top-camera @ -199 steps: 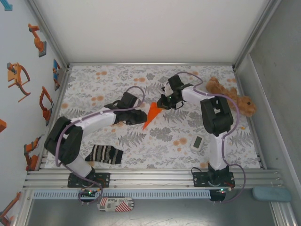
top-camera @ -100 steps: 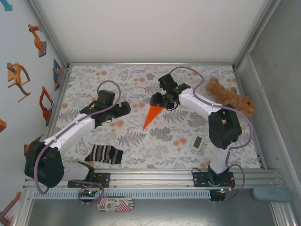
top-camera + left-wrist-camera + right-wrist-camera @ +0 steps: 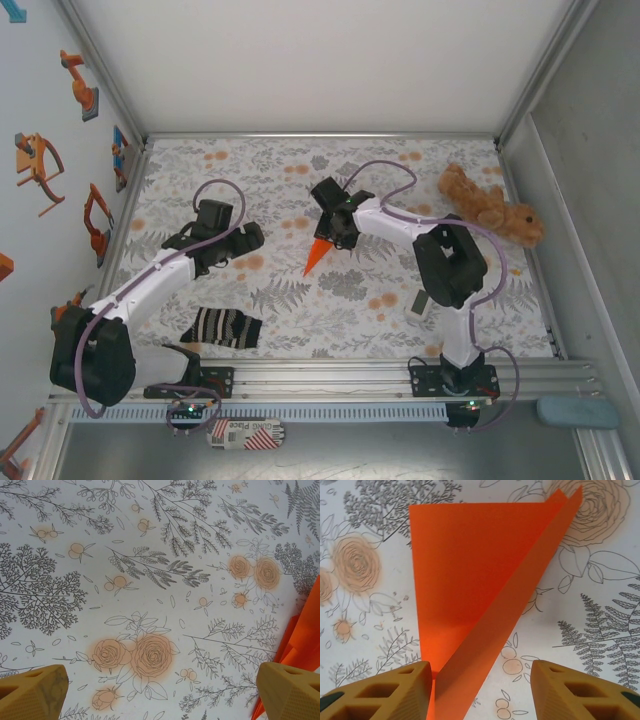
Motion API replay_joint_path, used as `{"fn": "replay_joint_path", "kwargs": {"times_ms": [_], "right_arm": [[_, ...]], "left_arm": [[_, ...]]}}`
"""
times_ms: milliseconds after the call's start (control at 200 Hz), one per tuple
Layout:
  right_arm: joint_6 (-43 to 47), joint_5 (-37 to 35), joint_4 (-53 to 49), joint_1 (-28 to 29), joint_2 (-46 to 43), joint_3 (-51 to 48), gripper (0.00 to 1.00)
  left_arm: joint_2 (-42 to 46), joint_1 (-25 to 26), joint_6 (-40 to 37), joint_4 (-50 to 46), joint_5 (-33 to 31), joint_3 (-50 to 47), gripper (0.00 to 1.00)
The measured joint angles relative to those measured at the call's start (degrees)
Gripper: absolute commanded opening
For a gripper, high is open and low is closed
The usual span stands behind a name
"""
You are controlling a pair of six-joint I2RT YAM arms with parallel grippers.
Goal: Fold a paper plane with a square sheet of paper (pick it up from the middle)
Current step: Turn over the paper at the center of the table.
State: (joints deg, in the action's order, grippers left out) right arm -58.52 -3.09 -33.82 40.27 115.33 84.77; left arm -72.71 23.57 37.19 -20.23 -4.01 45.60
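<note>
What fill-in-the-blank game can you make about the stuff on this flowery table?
The paper plane is coloured ___.
The striped sock lies near the ___ arm's base.
The plush toy is coloured ___.
The left pincer has its jaws ___, not shut.
Missing words: orange, left, brown, open.

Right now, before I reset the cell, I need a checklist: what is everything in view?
paper plane: one, bright orange, mid-table
sock: one, black-and-white striped, near left
plush toy: one, brown, far right
small device: one, white, near right, partly behind the right arm
tablecloth: one, white floral, covering the table
left gripper: one, tan fingers, open, left of the plane
right gripper: one, tan fingers, open, over the plane
</note>
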Motion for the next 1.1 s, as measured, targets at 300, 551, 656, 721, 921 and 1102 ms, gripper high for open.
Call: {"fn": "replay_joint_path", "kwargs": {"times_ms": [300,551,656,721,921,1102], "right_arm": [[-3.9,-2.6,-0.1,0.1,0.4,0.0,0.29],[-5.0,-2.3,0.0,0.1,0.4,0.0,0.07],[-5.4,-2.1,0.1,0.1,0.3,0.0,0.00],[-5.0,-2.0,0.3,0.1,-0.1,-0.3,0.00],[0.2,-0.3,4.9,0.1,-4.3,-2.4,0.00],[8.7,8.4,13.7,0.1,-8.0,-2.8,0.00]], "left_arm": [[-1.2,0.0,-0.1,0.1,1.1,0.0,0.96],[-1.8,-0.2,-0.2,0.0,1.6,0.0,0.96],[-2.0,-0.9,-0.2,0.0,2.4,0.0,0.96],[-2.0,-1.6,-0.1,0.1,2.8,0.0,0.96],[-1.7,-4.7,0.2,0.9,5.1,-0.4,0.96],[0.0,-8.0,2.3,3.1,7.8,-3.2,0.96]]}}
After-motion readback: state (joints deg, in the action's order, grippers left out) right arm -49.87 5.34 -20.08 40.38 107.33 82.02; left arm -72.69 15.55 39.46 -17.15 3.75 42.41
